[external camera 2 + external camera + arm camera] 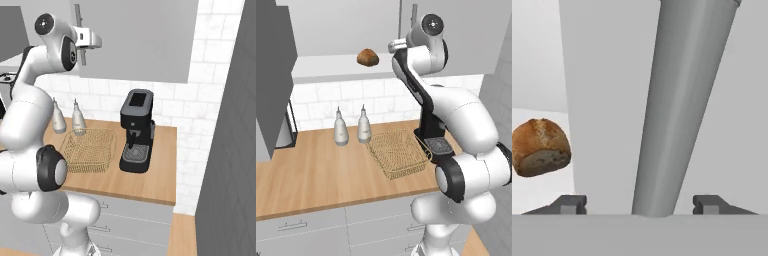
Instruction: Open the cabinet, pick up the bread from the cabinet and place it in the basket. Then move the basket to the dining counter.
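Observation:
The wall cabinet [466,35] has its left door [273,75] swung open, and the pale shelf [326,65] inside shows. On that shelf sits the small brown bread [367,57], also at the left of the hand view [541,146]. My gripper [398,46] is up at the shut right door [140,40], right of the bread. It stands open [641,204], with that door's silver bar handle [682,100] running between the two fingertips and touching neither. The tan wicker basket [398,152] lies empty on the wood counter below [90,149].
Two pale bottles [341,129] [364,127] stand just left of the basket. A black coffee machine [136,131] stands to its right. White tiles back the counter [316,170], grey drawers [301,230] sit below, and a tall grey panel [230,150] rises at the right.

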